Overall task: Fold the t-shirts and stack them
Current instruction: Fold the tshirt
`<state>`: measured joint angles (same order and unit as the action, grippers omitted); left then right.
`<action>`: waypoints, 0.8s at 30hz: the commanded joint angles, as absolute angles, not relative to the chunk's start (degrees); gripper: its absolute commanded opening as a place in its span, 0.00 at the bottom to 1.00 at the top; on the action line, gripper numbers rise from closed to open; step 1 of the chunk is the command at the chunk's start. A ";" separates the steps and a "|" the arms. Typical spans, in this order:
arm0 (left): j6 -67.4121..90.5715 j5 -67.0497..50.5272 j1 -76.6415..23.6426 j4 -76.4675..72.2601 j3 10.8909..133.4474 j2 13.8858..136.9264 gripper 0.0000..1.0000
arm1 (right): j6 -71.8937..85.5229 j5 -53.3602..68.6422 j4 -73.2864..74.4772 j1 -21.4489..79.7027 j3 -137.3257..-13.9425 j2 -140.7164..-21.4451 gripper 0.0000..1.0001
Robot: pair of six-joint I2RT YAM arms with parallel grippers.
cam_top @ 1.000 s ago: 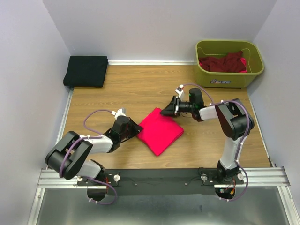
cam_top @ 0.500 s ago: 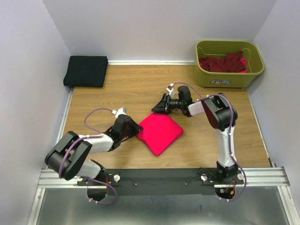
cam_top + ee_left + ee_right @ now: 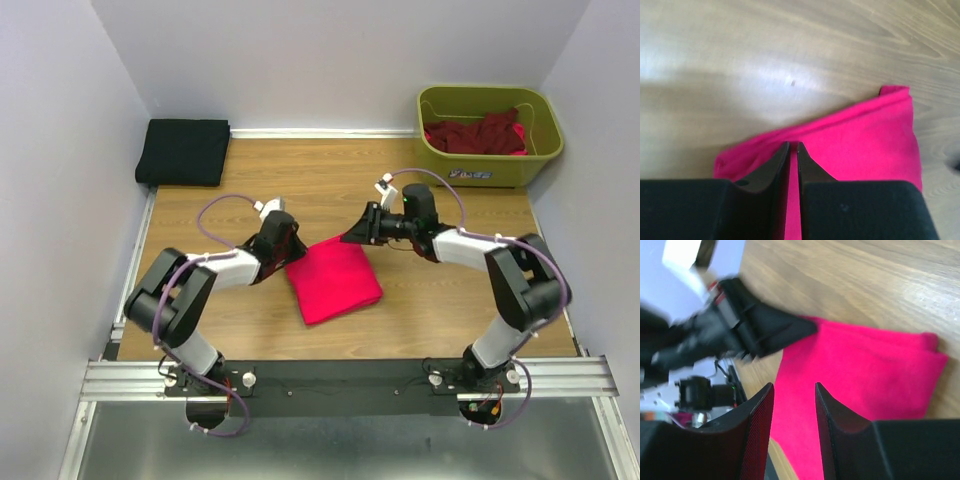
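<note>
1. Two arms lean in low over the bright pink t-shirt (image 3: 335, 285), one from each side. Your left arm bends sharply at the elbow, and the left gripper (image 3: 291, 257) sits at the shirt's left edge.
2. You can see in the left wrist view that its jaws are closed to a thin slit with a strip of pink cloth in it, pinching the shirt's edge.
3. Your right arm bends sharply at the elbow and reaches back towards the shirt. The right gripper (image 3: 351, 238) is at the shirt's far right corner.
4. Its jaws stand apart with nothing between them. In the right wrist view the pink cloth lies beyond and under them.
5. That shirt is folded into a rough square, turned slightly askew, and lies flat on the wooden table (image 3: 300, 180).
6. Far left of the shirt, against the back wall, you have a folded black t-shirt (image 3: 185, 152).
7. Far right of the shirt stands an olive-green tub (image 3: 480, 92) with crumpled maroon t-shirts (image 3: 470, 137) inside.
8. Nothing lies between the shirt and either one.
9. Pale walls close in the table on three sides, and a metal rail (image 3: 350, 375) carries both arm bases on the shirt's near side.
</note>
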<state>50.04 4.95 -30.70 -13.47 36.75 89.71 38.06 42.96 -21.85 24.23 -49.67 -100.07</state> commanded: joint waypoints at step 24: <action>34.71 7.11 -29.80 -1.59 65.04 101.01 0.34 | 40.00 33.49 -11.36 44.12 -34.52 -83.32 0.46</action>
